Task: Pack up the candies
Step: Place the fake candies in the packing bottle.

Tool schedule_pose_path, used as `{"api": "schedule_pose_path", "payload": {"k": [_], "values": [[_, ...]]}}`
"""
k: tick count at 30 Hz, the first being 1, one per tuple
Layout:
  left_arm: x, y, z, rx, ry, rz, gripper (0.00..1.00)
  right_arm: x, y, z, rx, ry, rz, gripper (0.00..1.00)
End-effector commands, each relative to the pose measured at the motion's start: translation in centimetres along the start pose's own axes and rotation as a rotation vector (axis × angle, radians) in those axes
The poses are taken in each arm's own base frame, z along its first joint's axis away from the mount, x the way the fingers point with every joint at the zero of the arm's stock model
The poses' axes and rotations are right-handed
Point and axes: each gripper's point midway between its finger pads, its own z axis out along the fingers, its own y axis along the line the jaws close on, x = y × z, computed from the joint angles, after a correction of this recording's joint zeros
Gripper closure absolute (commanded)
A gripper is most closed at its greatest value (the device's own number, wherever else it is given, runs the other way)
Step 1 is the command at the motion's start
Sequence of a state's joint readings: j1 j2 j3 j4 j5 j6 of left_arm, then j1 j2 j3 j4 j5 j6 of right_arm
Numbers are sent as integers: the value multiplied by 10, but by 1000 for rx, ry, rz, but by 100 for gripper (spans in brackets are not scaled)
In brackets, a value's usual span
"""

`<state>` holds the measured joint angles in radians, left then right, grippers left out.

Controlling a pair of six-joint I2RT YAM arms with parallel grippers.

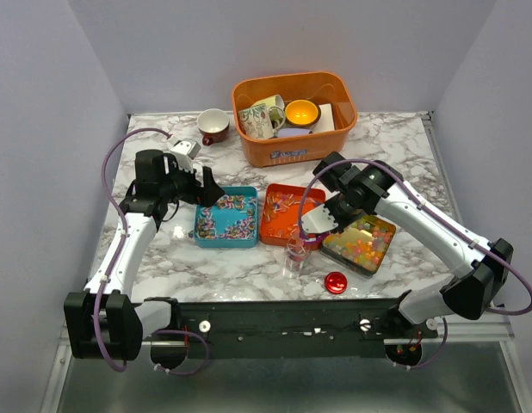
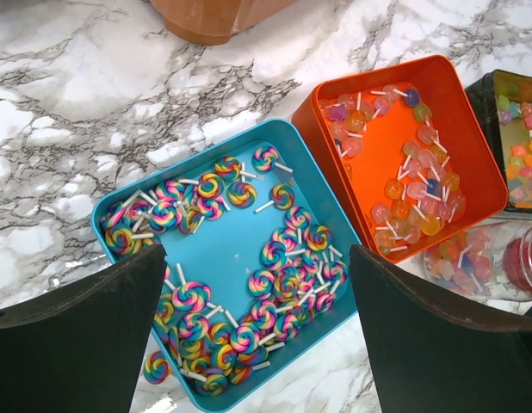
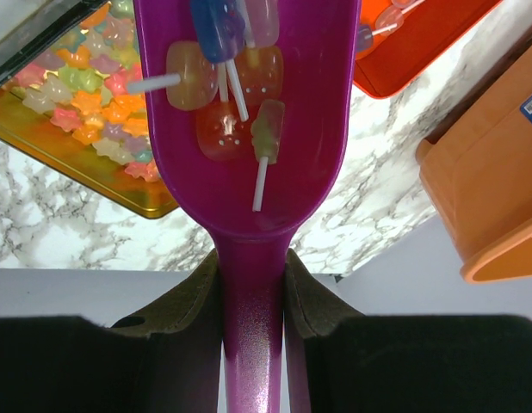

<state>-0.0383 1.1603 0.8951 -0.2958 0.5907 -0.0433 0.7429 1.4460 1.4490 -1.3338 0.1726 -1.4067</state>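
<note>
Right wrist view: right claw (image 3: 253, 288) partly closed, both pads pinching the handle of the purple scoop (image 3: 326, 86). The scoop bowl runs up the centre of the frame and carries a small load of candies (image 3: 219, 129), clear lollipops (image 3: 266, 129) on white sticks. They look light and hard, and the thin sticks seem likely to snag or bridge. The pieces sit loose, so any tilt should send them sliding. Judged too small and slick to pinch singly; the scoop is the sensible hold, gripped low on the handle as now and kept level until over a mouth. Upper left of this frame: gold-floored tin (image 3: 68, 163) with star jellies (image 3: 85, 103), glossy, mixed colours. Left wrist view: left claw (image 2: 257, 267) spread fully wide, holding nothing, hanging over the blue tray (image 2: 227, 254) at lower centre. That tray holds swirl lollipops (image 2: 283, 284), heaped along its left and lower right sides, with the floor bare in the middle. Orange tray (image 2: 382, 142), upper right, just beside the blue one, holds more clear lollipops, thinly scattered. Top external view: clear jar (image 1: 293, 254) appears upright on the counter (image 1: 240, 267), just below the orange tray and near the right claw. The left wrist view shows some candies already inside it. Red lid (image 1: 336, 281) lies off the jar, to its right. Orange basket (image 1: 283, 155), upper centre, holds mugs and a yellow bowl.
</note>
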Motion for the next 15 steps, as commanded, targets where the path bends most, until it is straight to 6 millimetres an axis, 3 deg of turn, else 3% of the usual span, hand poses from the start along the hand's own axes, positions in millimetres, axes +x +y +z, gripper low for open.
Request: {"api": "schedule_pose_path", "payload": {"k": [1, 15], "values": [[-6, 0, -5, -11, -41, 6, 1, 9, 8, -9, -45, 85, -40, 99], [-14, -2, -9, -9, -74, 4, 1, 15, -2, -22, -21, 192, -122, 99]]}}
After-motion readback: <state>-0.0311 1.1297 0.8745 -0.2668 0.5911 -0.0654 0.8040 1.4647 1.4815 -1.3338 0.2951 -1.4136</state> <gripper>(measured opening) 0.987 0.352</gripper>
